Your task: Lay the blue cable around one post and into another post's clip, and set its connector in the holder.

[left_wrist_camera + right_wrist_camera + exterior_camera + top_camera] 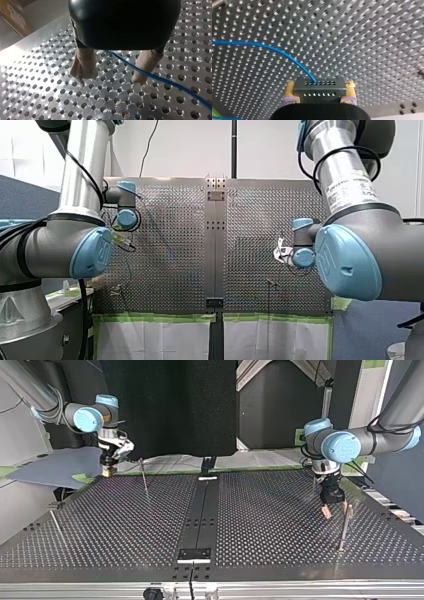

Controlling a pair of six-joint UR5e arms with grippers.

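You're holding connector [319, 85] clamped in right gripper [320, 88] — blue cable [287, 56] arcing away over table [362, 37]. Left gripper [111, 75] gaping wide, cable running loose past its fingers [83, 63] — be easing slack toward post [344, 527], no tugging.

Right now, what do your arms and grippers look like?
My left arm and my right arm are silver tubes with grey joints, light-blue caps and black cables; the right's tube bears printed lettering. My left gripper is black with beige fingers; my right gripper has yellow pads.
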